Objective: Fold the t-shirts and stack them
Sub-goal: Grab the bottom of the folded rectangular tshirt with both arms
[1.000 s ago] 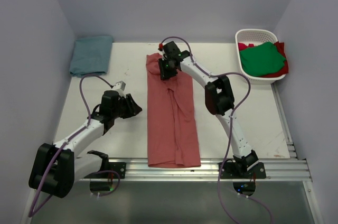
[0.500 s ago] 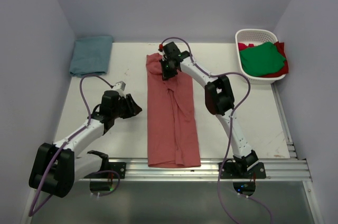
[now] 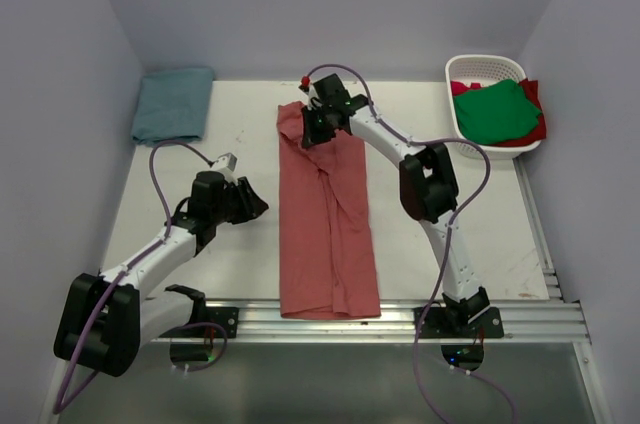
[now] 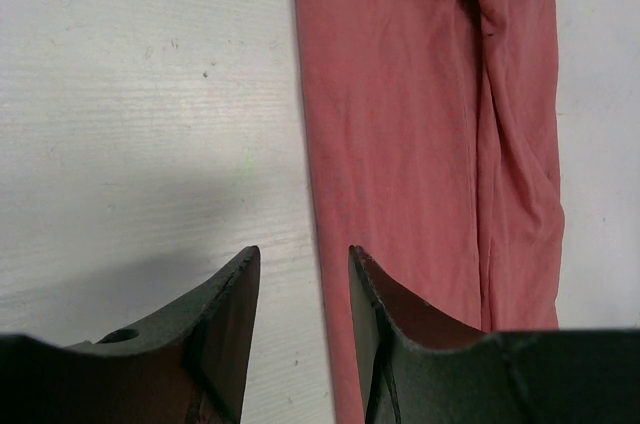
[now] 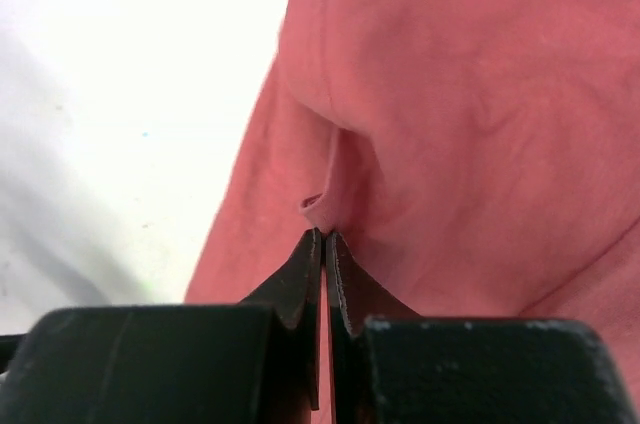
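Brick-red shirt (image 3: pixel 328 224) lies mid-table as a long narrow strip, folded lengthwise, running from the near edge almost to the far edge of the table (image 3: pixel 470 214). A crease and a few wrinkles run down its right half. The collar end is far, the hem near.

Right gripper (image 5: pixel 323 236) is down at the far end of the strip, on the left side by the collar. Its jaws are pressed together w/ a small pucker of cloth nipped at the tips. Fabric around the pinch bulges into a soft fold.

Left gripper (image 4: pixel 303 256) sits left of the strip, approx. level w/ its middle. Jaws are apart, nothing between them but bare table and the strip's left edge below. The tips are held above the surface.

Teal-blue shirt (image 3: pixel 173 102) is folded flat in the far left corner, well apart from both arms. White basket (image 3: pixel 484 62) stands far right. Green shirt (image 3: pixel 497 110) is heaped in it, spilling over the right rim, w/ a brighter red shirt (image 3: pixel 533 92) under it.
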Available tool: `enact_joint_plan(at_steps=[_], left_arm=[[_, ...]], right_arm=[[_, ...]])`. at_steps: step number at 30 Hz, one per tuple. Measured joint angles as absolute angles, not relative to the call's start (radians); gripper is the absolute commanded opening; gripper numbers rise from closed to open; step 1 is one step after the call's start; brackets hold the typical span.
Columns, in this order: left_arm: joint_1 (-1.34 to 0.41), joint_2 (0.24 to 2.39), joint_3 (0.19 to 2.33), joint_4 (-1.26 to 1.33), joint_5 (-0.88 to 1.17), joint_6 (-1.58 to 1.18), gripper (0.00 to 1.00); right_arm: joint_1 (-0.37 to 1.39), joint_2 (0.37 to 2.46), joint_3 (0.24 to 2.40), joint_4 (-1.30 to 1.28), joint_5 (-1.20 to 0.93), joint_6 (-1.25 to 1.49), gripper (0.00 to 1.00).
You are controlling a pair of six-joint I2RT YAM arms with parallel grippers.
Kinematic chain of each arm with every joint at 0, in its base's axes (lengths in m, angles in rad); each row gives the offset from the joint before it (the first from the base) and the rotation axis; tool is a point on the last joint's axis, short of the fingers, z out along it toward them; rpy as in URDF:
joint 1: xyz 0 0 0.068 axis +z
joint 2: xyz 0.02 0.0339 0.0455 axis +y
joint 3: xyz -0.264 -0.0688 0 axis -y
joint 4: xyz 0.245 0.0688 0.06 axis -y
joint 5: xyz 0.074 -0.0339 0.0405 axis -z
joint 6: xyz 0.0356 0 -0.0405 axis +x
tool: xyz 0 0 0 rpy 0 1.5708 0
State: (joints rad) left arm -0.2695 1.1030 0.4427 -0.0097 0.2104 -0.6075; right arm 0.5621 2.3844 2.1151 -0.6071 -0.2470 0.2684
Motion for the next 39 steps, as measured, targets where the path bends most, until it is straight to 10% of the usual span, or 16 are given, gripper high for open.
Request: enact_joint_plan(at_steps=[11, 16, 21, 27, 32, 39], left_arm=[[-0.27, 1.103, 0.443, -0.01, 0.204, -0.606, 0.44], [-0.27, 1.103, 0.443, -0.01, 0.204, -0.606, 0.44], [-0.27, 1.104, 0.443, -0.01, 0.204, -0.606, 0.5], [-0.27, 1.146, 0.516, -0.019, 0.195, -0.604, 0.54], [-0.269, 1.283, 0.688, 0.024, 0.186, -0.585, 0.04], [-0.23, 1.605, 1.011, 0.074, 0.194, -0.569, 0.14]], right_arm=[[0.562, 2.315, 1.98, -0.524, -0.382, 0.303, 0.01], [0.562, 2.314, 1.964, -0.527, -0.404, 0.31, 0.64], [0.562, 2.28, 1.914, -0.53, -0.402, 0.293, 0.77], [0.559, 2.139, 1.8, -0.526, -0.353, 0.299, 0.66], [0.537, 2.008, 1.776, -0.504, -0.253, 0.319, 0.0], [0.437, 2.004, 1.868, -0.538, -0.06, 0.33, 0.06]])
